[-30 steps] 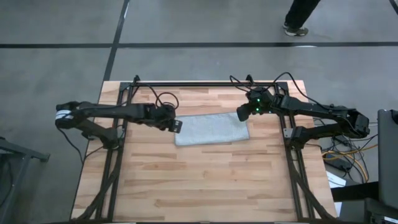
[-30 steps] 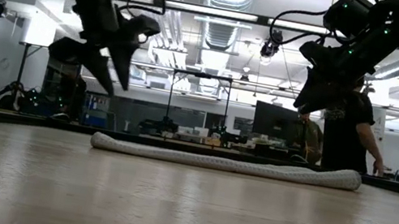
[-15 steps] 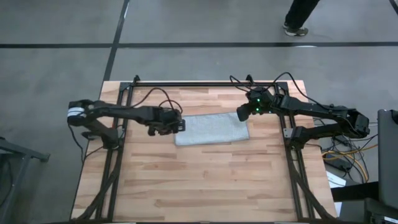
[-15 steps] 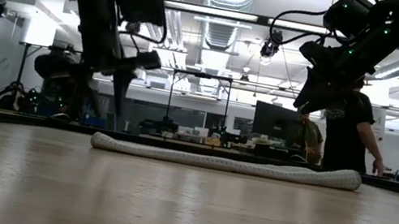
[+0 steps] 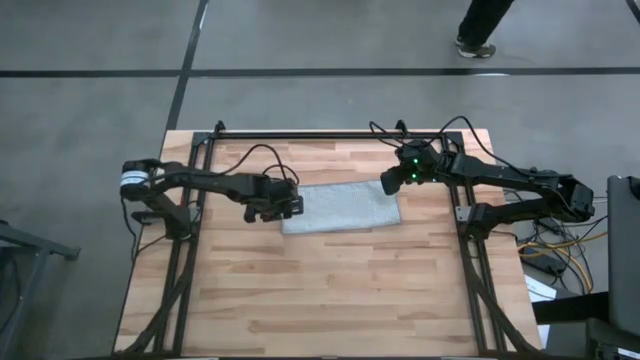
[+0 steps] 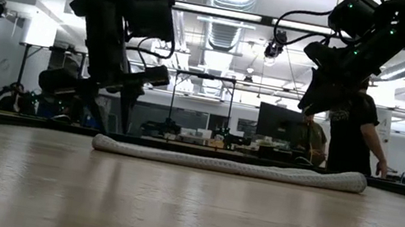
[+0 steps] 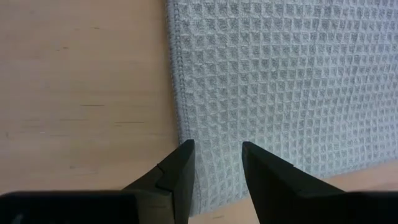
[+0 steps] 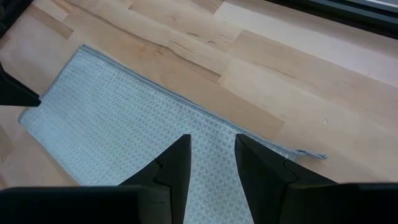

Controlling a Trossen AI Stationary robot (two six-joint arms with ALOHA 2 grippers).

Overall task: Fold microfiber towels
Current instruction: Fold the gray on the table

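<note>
The light grey-blue waffle-textured towel point(image 5: 340, 208) lies flat on the wooden table as a long rectangle, its long sides running left to right; in the low view point(image 6: 227, 165) it shows as a low thick strip. My left gripper point(image 7: 214, 155) is open and points down over the towel's left end point(image 7: 186, 93), close above its near corner point(image 5: 290, 208). My right gripper point(image 8: 213, 149) is open and hangs well above the towel's far right corner point(image 5: 388, 183). A small white tag or thread point(image 8: 311, 154) sticks out at that corner.
Dark frame rails point(image 5: 200, 250) run along the table's left and right sides and a bar along its far edge point(image 5: 330, 134). Bare wood point(image 5: 330, 290) lies between the towel and the near edge. A person point(image 6: 354, 132) stands in the room beyond the table.
My left gripper has gone down toward the towel's left end and a little toward the table's right edge, tipping until its fingers point down. The towel and my right gripper have kept still.
</note>
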